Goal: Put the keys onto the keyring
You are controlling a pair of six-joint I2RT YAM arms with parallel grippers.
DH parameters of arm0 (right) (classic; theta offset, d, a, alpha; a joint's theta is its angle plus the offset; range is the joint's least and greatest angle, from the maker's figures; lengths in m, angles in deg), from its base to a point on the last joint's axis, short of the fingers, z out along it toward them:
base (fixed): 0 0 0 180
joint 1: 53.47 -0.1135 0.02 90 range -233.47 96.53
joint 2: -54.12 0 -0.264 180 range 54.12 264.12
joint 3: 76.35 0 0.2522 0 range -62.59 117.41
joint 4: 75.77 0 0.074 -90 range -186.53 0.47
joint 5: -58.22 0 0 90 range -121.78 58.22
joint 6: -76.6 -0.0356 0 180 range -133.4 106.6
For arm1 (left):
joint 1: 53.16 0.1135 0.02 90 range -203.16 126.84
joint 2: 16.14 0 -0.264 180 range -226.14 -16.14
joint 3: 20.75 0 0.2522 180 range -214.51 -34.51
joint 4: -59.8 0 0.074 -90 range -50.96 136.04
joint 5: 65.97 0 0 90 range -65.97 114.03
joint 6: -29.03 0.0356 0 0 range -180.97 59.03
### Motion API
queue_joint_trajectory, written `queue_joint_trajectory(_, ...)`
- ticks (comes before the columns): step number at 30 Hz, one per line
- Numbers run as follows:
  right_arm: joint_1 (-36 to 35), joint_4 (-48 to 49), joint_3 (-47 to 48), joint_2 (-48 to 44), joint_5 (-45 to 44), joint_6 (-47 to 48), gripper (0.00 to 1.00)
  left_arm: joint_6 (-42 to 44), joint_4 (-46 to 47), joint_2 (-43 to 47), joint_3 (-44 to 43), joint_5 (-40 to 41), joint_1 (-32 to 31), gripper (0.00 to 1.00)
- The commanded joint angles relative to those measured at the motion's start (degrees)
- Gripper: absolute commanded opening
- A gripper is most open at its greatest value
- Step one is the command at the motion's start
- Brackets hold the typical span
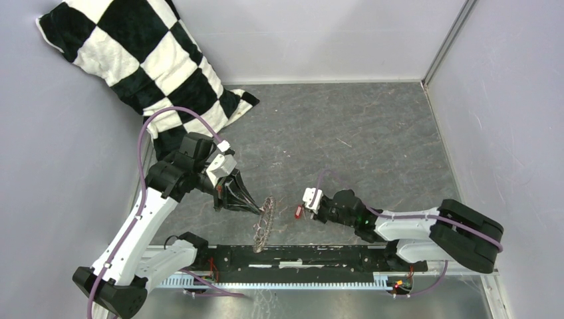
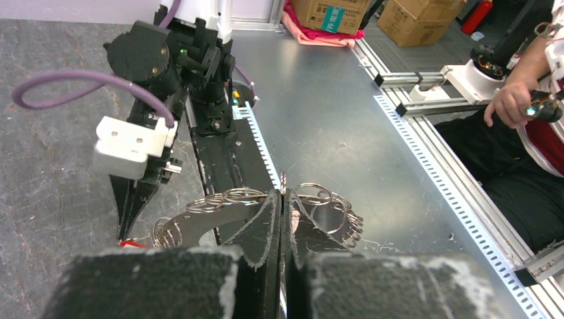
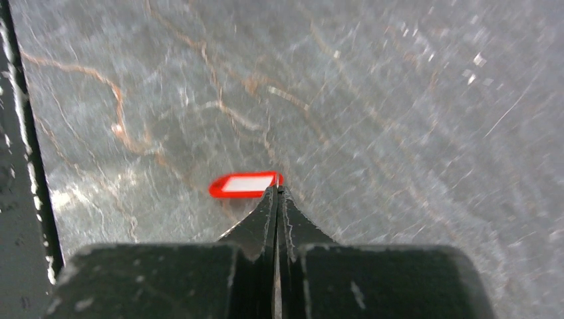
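the pillow point(image 1: 143, 63) was a black-and-white check. the table point(image 1: 359, 133) was mottled grey with rusty veins. the key point(image 3: 243, 185) had a bright red tag with a white window. the keyring point(image 1: 265, 222) shone silver-grey. the arms point(image 1: 143, 219) were white and black, their cables point(image 2: 66, 77) purple. the walls point(image 1: 319, 33) were pale lilac. the boxes point(image 2: 332, 13) out back were brown.

The keyring point(image 1: 265, 222) lies left of the keys point(image 1: 298, 212); pillow point(image 1: 143, 63) far behind.

Grey veined tabletop point(image 1: 372, 133), pale walls point(image 1: 319, 33), checkered pillow point(image 1: 146, 60) in far-left corner.
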Motion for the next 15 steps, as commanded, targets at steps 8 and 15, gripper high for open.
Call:
queue_joint_trajectory(8, -0.2, -20.2, 13.7, -21.5, 7.0, 8.3, 0.01, -3.3, 1.3, -2.1, -6.1, -3.8, 0.4, 0.02)
queue_joint_trajectory(15, -4.3, -40.4, 31.0, -27.2, 7.9, 20.9, 0.01, -4.4, 1.2, -5.3, -9.4, -5.9, 0.4, 0.02)
